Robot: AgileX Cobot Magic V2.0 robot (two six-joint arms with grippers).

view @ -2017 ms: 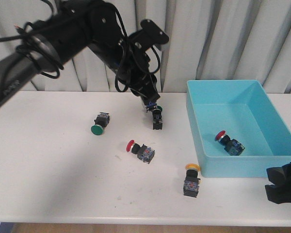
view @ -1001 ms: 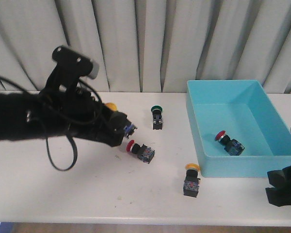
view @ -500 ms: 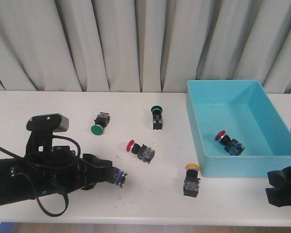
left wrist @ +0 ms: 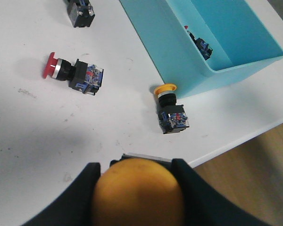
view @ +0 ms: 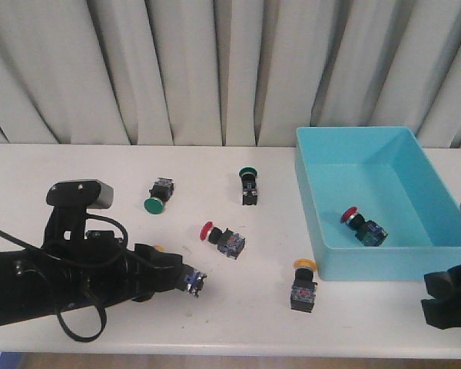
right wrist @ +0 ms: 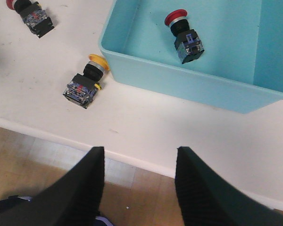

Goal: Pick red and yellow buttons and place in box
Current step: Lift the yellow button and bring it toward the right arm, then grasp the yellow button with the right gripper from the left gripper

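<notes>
While the left claw [left wrist: 137, 188] grips a yellow button [left wrist: 137, 193] low over the near-left bench [view: 100, 184], the right claw [right wrist: 139, 188] hangs half open, empty, near the box [view: 415, 261].

I see one button [view: 363, 225] in the box [view: 311, 207], which sits at the table's [view: 77, 177] right edge; four lie left of it.

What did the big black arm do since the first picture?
The left claw swung from the far green button down to the table's near edge, now holding a yellow button. The other buttons, the box and the right claw stayed put.
</notes>
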